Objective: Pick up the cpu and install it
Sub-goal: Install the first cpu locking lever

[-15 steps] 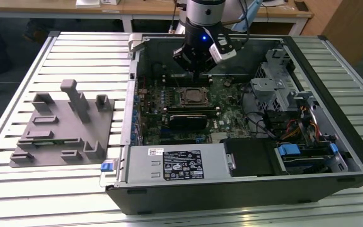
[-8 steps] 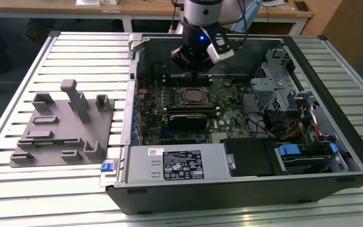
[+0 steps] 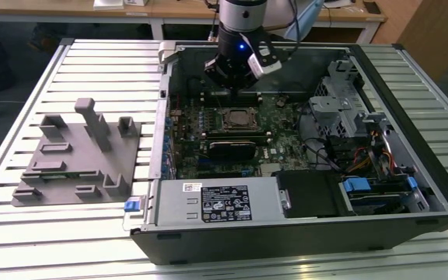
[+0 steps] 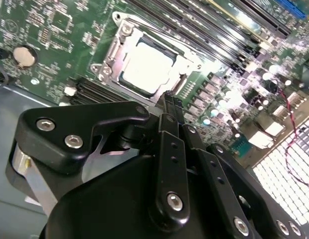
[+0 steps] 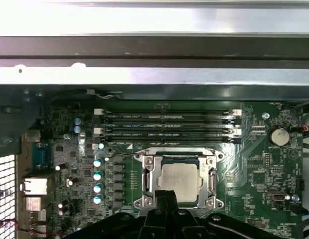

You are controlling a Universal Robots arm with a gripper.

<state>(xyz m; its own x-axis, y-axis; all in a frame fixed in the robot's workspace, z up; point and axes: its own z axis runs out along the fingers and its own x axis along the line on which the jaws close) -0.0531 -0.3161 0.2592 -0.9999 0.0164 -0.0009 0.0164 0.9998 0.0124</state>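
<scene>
We see the cpu [image 5: 179, 180] lying flat inside the metal socket [image 5: 146, 181] on the green board [image 5: 259, 169] in the open computer case [image 3: 442, 192]. The end effector [image 4: 169, 99] hangs above it, pinched together and holding nothing.

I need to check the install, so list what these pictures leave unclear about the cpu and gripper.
- Near edge of the cpu: covered by the gripper in the first wrist view.
- Socket contents: too small to make out in the exterior view.
- Whether the fingertips touch the cpu: the second wrist view's angle leaves it unclear.
- Retention frame: latched or loose, undecidable.
</scene>
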